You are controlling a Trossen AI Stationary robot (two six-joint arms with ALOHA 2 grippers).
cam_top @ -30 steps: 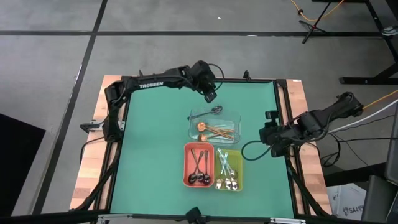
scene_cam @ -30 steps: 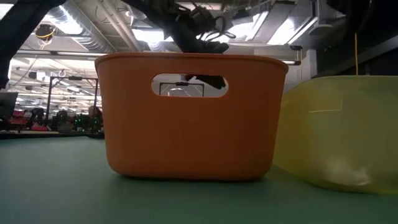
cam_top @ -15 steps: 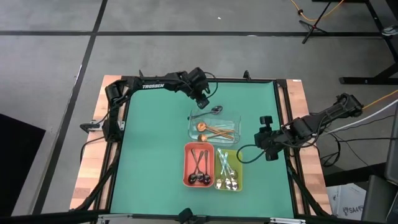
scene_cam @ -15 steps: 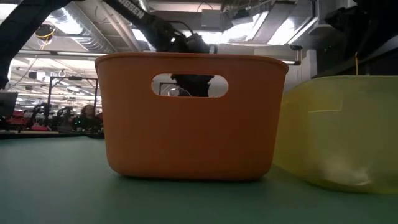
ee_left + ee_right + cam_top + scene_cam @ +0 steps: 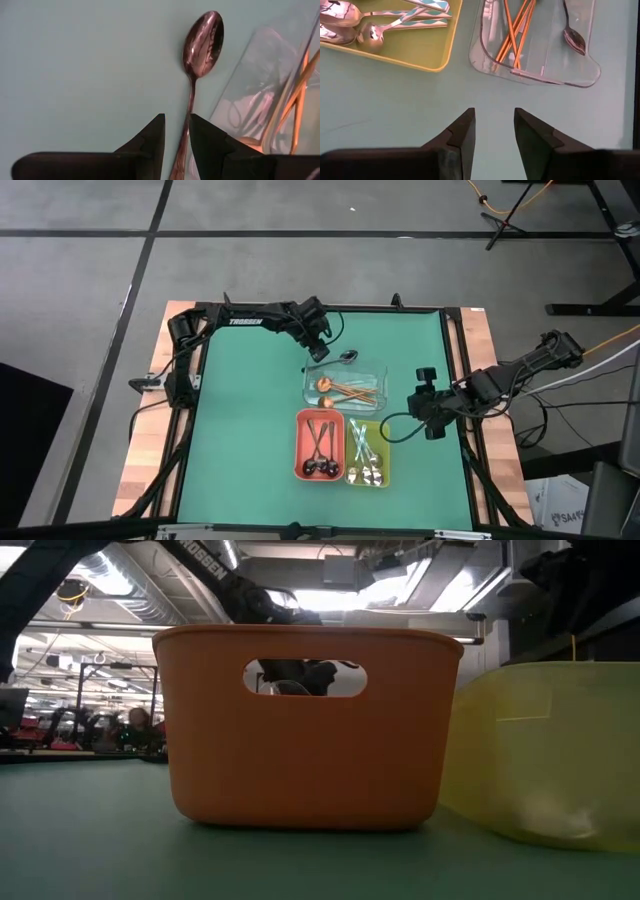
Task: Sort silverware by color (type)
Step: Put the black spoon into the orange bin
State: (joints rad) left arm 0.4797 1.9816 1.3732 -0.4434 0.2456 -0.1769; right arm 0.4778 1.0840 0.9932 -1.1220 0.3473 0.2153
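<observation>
The dark spoon (image 5: pixel 202 45) lies on the mat just outside the clear tray (image 5: pixel 260 100), light, stiff and slick, so you take its thin handle crosswise with the left claw (image 5: pixel 176 131), which is empty and narrowly parted above it.
</observation>
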